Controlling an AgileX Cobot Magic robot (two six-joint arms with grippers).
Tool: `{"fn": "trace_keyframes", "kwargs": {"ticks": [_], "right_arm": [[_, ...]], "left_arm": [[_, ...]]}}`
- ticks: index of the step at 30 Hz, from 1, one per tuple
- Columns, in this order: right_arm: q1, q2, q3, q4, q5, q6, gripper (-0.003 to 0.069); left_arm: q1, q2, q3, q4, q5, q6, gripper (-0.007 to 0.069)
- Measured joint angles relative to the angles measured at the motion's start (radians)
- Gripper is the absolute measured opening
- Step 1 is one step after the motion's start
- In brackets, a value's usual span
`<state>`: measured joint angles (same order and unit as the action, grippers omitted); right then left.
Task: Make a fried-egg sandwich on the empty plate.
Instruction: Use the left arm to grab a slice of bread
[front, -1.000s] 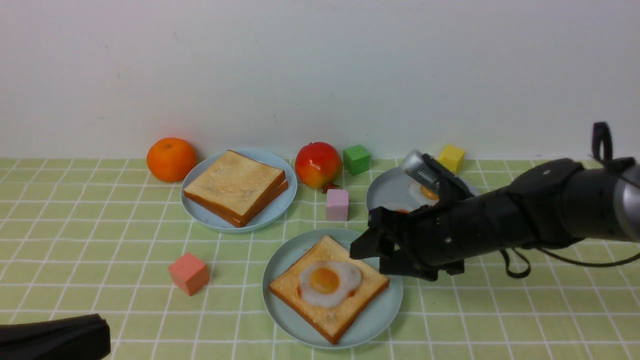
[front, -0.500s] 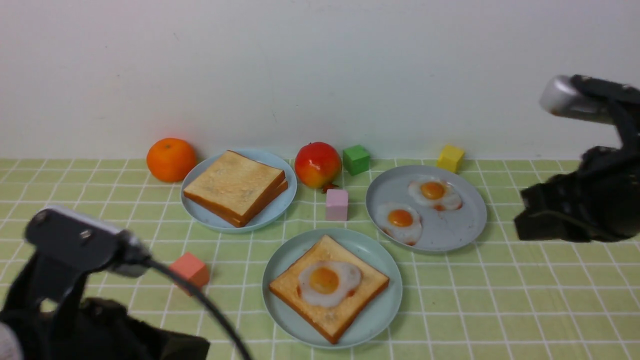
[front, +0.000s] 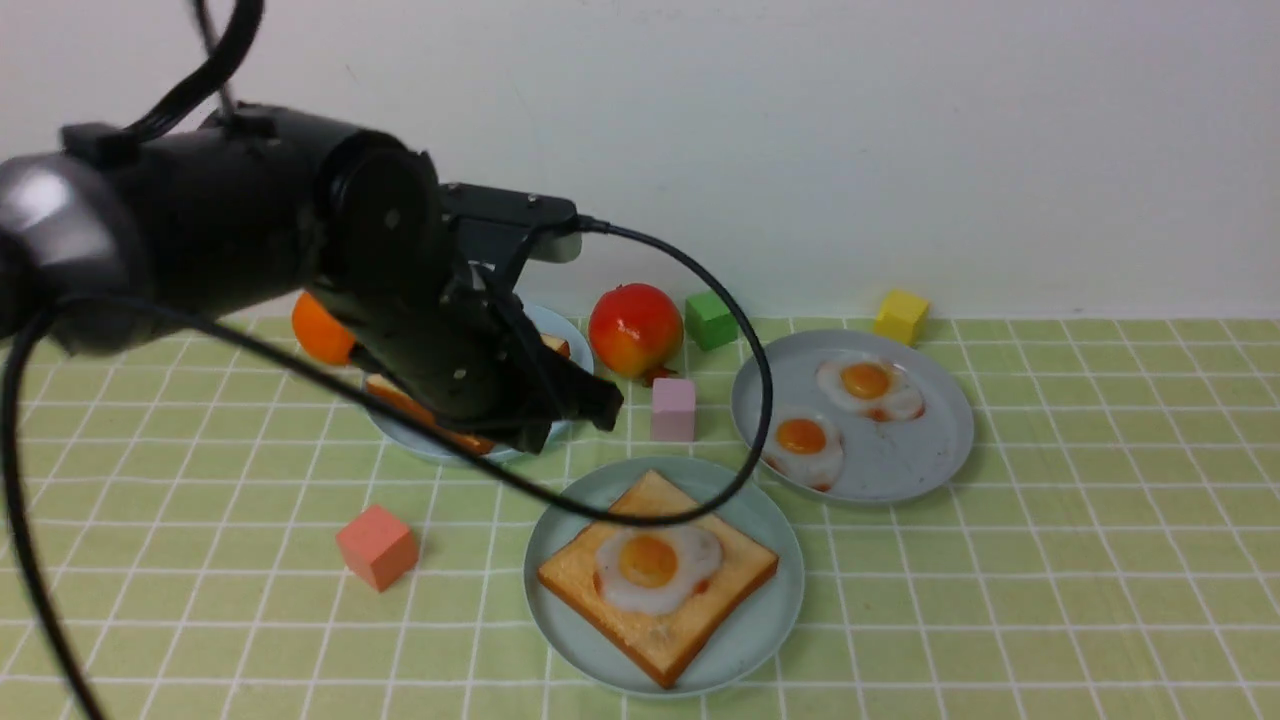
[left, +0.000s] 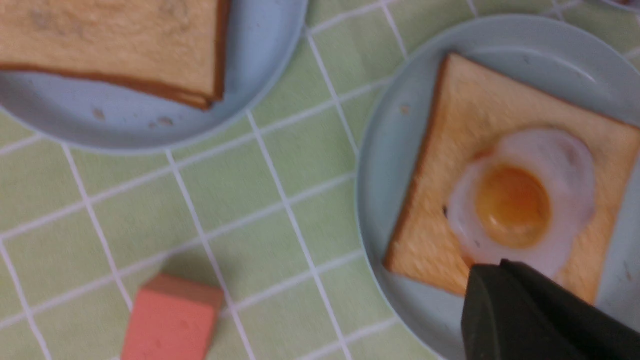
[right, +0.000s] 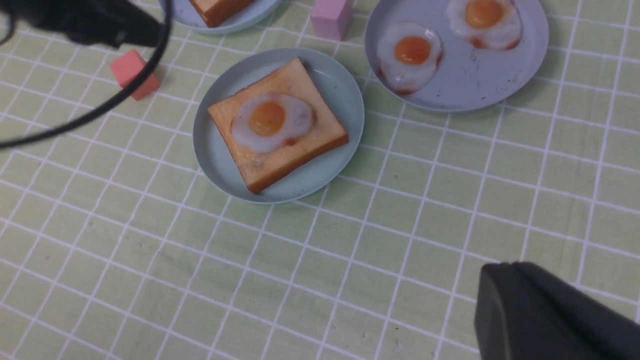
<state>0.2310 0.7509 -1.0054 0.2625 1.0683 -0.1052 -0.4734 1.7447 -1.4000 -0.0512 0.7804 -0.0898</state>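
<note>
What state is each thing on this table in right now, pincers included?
Mint plate, holds toast topped with an egg; no top slice.
Blue plate, holds spare toast.
Grey plate, holds two eggs.
Left pincer, shut, empty.
Right pincer, shut, empty.

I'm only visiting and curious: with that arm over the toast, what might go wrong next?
The left arm's black cable droops over the mint-green plate; it could snag the fried egg. The left gripper is shut near the toast on the sky-blue plate; unopened, it may shove it.
</note>
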Motion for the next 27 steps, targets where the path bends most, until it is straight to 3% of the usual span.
{"fn": "trace_keyframes", "kwargs": {"ticks": [6,11,22,27], "right_arm": [[0.0,-0.045,0.027,-0.002,-0.028,-0.024,-0.0001],[0.0,-0.045,0.032,-0.005,-0.053,-0.027,0.0001],[0.0,-0.045,0.034,-0.008,-0.084,-0.032,0.0006],[0.0,-0.045,0.034,-0.009,-0.08,-0.032,0.001]], "left_arm": [[0.073,0.237,-0.323,0.022,0.128,0.028,-0.0013],[0.091,0.331,-0.408,0.074,0.117,0.03,0.0014],[0.096,0.461,-0.423,0.187,-0.138,0.057,0.0402],[0.098,0.508,-0.423,0.246,-0.178,0.057,0.0437]]}}
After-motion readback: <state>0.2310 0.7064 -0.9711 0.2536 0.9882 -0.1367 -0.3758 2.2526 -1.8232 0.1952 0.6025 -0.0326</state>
